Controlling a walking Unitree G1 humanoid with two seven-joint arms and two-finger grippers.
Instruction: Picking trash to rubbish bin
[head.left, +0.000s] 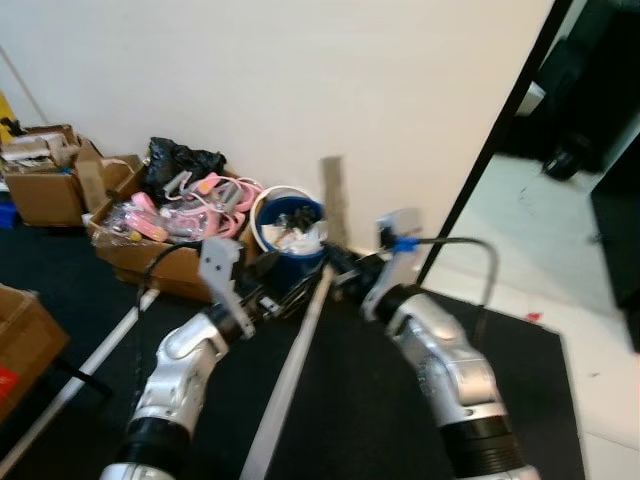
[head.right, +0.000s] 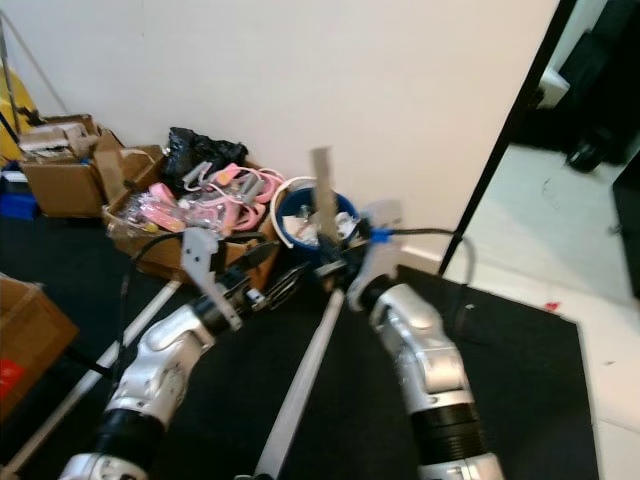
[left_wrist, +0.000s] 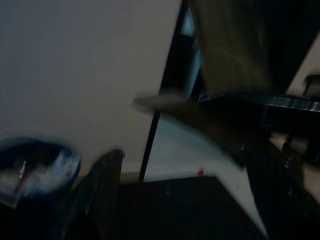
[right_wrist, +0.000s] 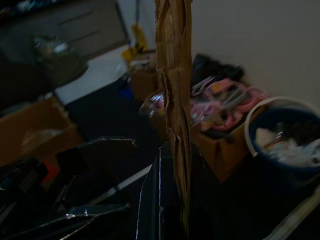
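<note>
Black floor mat (head.left: 380, 400), right pincer (head.left: 340, 262) apparently clamping upright cardboard strip (head.left: 334, 200), beside blue bin (head.left: 290, 238)

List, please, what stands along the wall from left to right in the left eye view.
Brown cardboard box → black bag → open box of pink things → blue bin → cardboard strip → black door frame.
</note>
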